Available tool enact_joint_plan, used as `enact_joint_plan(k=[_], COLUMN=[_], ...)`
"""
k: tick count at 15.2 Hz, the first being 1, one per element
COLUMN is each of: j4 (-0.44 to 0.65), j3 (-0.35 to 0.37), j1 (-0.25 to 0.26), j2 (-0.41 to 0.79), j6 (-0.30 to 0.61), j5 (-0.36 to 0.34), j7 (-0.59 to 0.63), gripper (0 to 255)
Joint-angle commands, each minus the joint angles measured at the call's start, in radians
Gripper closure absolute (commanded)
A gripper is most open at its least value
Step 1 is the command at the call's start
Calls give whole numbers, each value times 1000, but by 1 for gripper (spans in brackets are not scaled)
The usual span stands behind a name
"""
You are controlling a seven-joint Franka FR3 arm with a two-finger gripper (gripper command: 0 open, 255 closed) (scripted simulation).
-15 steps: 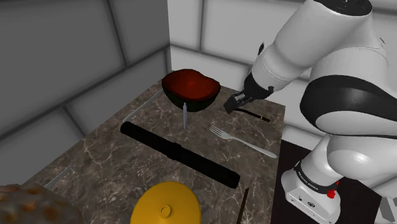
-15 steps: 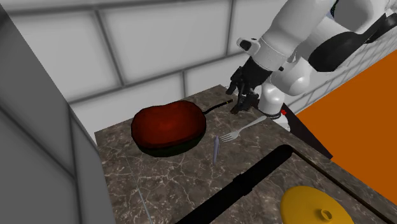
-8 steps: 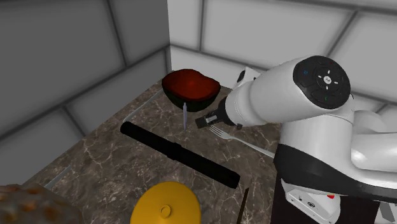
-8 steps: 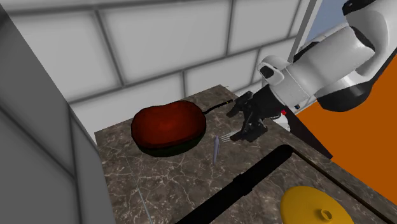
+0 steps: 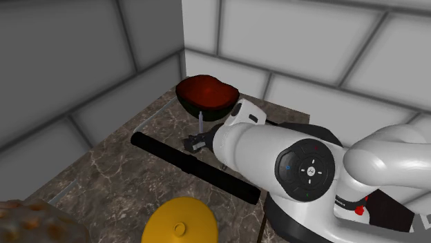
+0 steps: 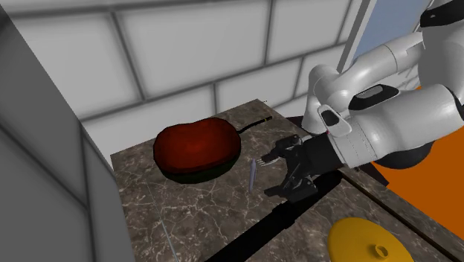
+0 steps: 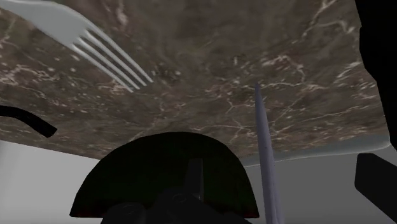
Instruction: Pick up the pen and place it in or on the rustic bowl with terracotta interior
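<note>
A thin blue-grey pen [image 5: 199, 124] [image 6: 253, 173] [image 7: 264, 146] stands upright on the dark marble counter [image 6: 186, 212], just in front of the bowl. The bowl [image 5: 207, 93] [image 6: 197, 145] is dark outside and deep red inside; it stands near the back wall and appears in the wrist view as a dark dome [image 7: 165, 175]. My black gripper [image 6: 274, 175] hovers low over the counter, a short way to the second exterior view's right of the pen. Its fingers stand apart with nothing between them. In the shoulder view the gripper [image 5: 195, 143] peeks out from behind the white forearm, close to the pen.
A grey fork [image 7: 95, 38] [image 6: 264, 158] lies beside the gripper. A long black bar [image 5: 186, 164] [image 6: 286, 214] crosses the counter nearer the front. A yellow lid [image 5: 181, 221] [image 6: 368, 242] sits at the front edge. A thin black-handled utensil [image 6: 253, 123] lies behind the bowl.
The arm has swung down from beside the back wall, past the fork, toward the pen. The gripper stayed open. Pen, bowl and fork have not moved.
</note>
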Motion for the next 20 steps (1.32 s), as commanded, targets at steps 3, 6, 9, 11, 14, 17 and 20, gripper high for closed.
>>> enact_joint_plan(k=[3, 6, 9, 11, 14, 17, 20], j4=[-3, -5, -5, -5, -4, -4, -4], j3=[48, 75, 75, 75, 75, 75, 75], j1=[-68, -111, -111, -111, -111, -111, -111], j2=[25, 41, 41, 41, 41, 41, 41], j6=[68, 108, 108, 108, 108, 108, 108], j5=[-3, -6, -6, -6, -6, -6, -6], j7=[10, 12, 11, 12, 12, 12, 12], gripper=[0, 0, 0, 0, 255, 255, 255])
